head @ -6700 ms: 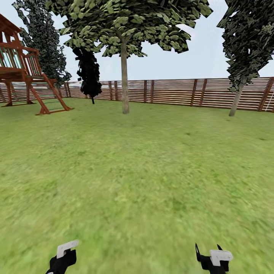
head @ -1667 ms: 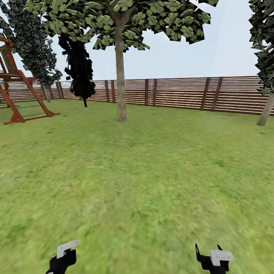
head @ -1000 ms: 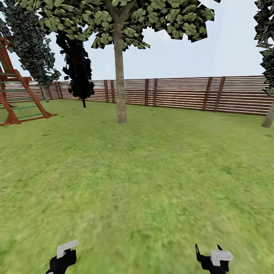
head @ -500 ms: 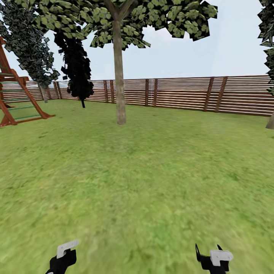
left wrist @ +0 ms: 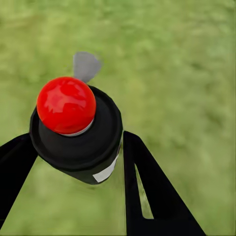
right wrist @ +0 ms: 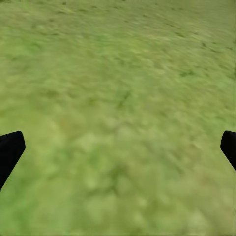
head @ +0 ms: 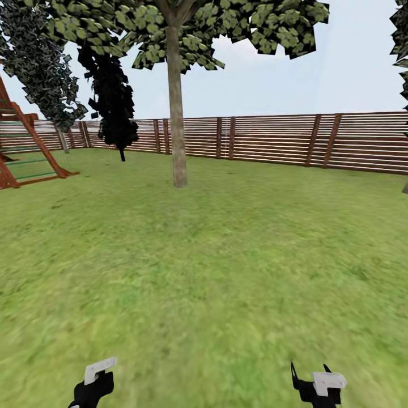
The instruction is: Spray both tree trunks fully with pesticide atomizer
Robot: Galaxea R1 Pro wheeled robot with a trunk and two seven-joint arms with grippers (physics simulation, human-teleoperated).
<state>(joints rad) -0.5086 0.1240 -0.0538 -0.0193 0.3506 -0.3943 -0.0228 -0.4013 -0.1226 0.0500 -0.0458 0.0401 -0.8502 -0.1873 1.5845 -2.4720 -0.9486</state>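
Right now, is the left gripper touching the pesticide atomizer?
Touching. In the left wrist view, the left gripper's black fingers press against both sides of the pesticide atomizer.

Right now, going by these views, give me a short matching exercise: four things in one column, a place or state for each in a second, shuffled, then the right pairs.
Things:
1. pesticide atomizer
2. right gripper
3. tree trunk
4. climbing frame

Places or states:
A. standing ahead on the lawn, before the fence
B. open, over bare grass
C. at the far left edge of the head view
D. between the left gripper fingers

Pairs: 1-D, 2-B, 3-A, 4-C
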